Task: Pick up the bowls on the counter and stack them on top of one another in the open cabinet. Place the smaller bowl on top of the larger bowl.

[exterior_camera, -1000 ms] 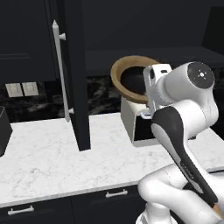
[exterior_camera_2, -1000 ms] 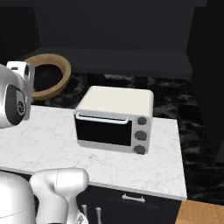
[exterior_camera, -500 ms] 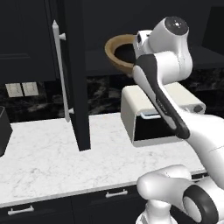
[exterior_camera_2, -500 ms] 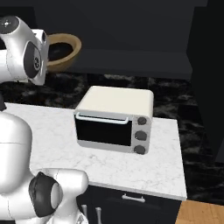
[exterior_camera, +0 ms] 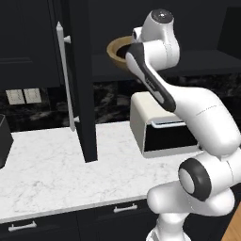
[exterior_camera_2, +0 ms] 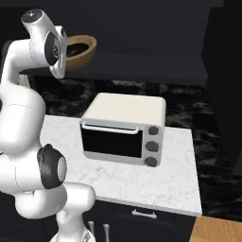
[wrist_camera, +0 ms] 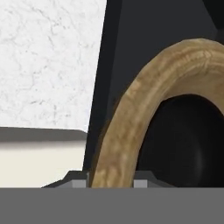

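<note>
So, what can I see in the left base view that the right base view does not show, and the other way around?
The left base view alone shows the open cabinet's door with its long silver handle, a pair of wall switches, and a dark box at the left edge. The right base view alone shows the toaster oven's front with its three knobs. Both show the larger bowl raised at cabinet shelf height beside the arm's wrist, the toaster oven, and the counter.
</note>
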Robot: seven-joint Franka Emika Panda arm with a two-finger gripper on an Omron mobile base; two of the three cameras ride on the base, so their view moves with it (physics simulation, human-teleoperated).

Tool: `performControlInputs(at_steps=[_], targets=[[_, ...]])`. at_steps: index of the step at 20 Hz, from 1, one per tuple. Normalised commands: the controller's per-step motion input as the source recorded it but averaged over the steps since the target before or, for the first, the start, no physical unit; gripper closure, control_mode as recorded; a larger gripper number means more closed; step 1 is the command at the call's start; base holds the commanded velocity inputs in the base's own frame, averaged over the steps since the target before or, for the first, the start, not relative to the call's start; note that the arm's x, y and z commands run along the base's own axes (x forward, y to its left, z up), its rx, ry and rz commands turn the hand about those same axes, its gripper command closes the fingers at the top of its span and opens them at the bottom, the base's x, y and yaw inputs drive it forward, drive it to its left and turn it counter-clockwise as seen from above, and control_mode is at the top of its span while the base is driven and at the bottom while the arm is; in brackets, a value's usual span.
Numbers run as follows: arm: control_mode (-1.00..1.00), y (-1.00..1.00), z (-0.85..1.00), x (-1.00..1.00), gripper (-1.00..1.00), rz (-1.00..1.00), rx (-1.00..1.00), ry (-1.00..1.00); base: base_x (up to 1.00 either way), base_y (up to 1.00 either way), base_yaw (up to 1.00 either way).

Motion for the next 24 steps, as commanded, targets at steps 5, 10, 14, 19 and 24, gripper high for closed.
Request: performControlInputs(at_steps=[5,10,14,19,24], targets=[[-1.0,0.0,-0.24,0.94,1.0,0.0,-0.09,-0.02,0.0,0.0,0.0],[-1.0,-0.09,-0.04,0.9,1.0,0.0,-0.05,-0.04,0.0,0.0,0.0],[-1.0,-0.01,0.0,0.15,-1.0,0.0,-0.04,-0.06,0.0,0.0,0.0],[-1.0,-0.01,0.0,-0.79,-1.0,0.02,0.0,-0.19,0.0,0.0,0.0],[-1.0,-0.12,-0.1,-1.0,-1.0,0.0,0.0,-0.18,0.0,0.0,0.0]])
